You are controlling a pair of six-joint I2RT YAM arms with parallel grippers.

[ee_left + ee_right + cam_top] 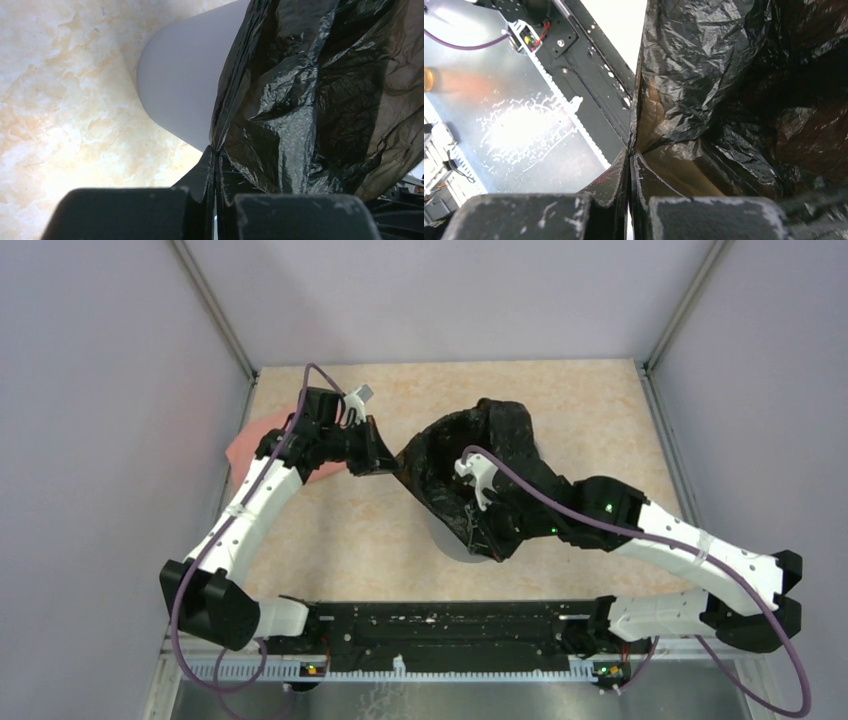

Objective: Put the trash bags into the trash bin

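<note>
The black crinkled trash bag (pixel 470 455) hangs spread open over the grey trash bin (pixel 452 543), which shows only as a sliver below it. My left gripper (pixel 392 464) is shut on the bag's left edge. In the left wrist view the gripper (pixel 215 152) pinches the plastic (pixel 300 100), with the bin's smooth grey wall (pixel 185 80) behind. My right gripper (pixel 480 540) is shut on the bag's near edge; in the right wrist view the gripper (pixel 630 152) clamps the film (pixel 724 75), brownish where thin.
A salmon-pink cloth (pixel 250 445) lies at the table's left edge behind my left arm. The black mounting rail (pixel 450 630) runs along the near edge; it also shows in the right wrist view (pixel 584 55). Grey walls enclose the marbled tabletop (pixel 590 410).
</note>
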